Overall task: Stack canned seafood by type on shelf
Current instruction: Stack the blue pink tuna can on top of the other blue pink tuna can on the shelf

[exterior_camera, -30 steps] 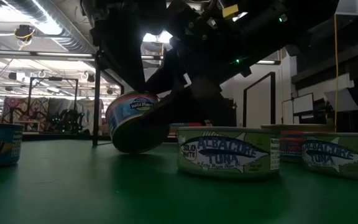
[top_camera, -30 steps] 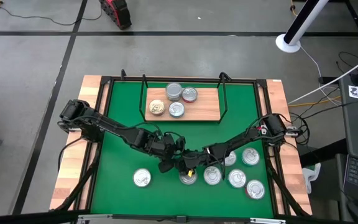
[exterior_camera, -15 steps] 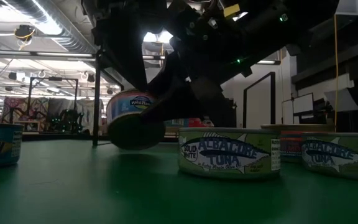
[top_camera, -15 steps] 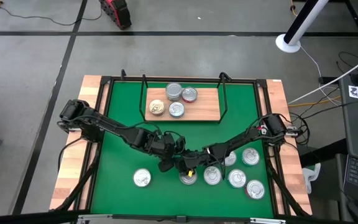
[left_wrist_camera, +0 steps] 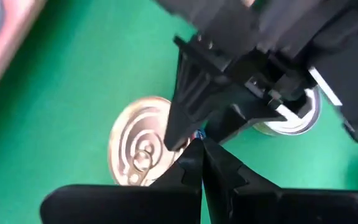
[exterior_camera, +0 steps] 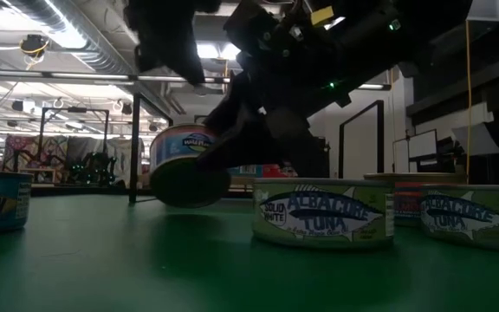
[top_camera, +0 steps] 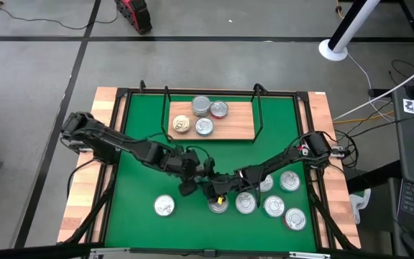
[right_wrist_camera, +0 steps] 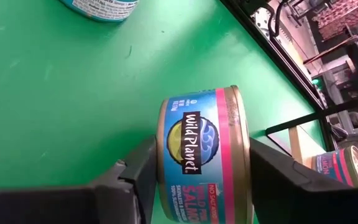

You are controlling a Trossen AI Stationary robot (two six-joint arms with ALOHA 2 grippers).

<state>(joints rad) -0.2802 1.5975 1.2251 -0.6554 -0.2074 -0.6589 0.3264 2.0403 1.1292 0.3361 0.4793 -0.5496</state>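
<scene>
Item: blue-and-pink-labelled gold-lidded salmon tin [right_wrist_camera: 201,155], tilted clear of the green mat [top_camera: 139,144], clamped across its flat ends by right gripper [top_camera: 219,193]. Left gripper [top_camera: 190,185], fingers pressed together, just beside. Light-wood wire-framed shelf [top_camera: 241,126] lies beyond, tins stacked there.

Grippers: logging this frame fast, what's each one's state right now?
Left gripper: shut, holding nothing.
Right gripper: shut on the Wild Planet salmon tin, tilted off the green mat.
</scene>
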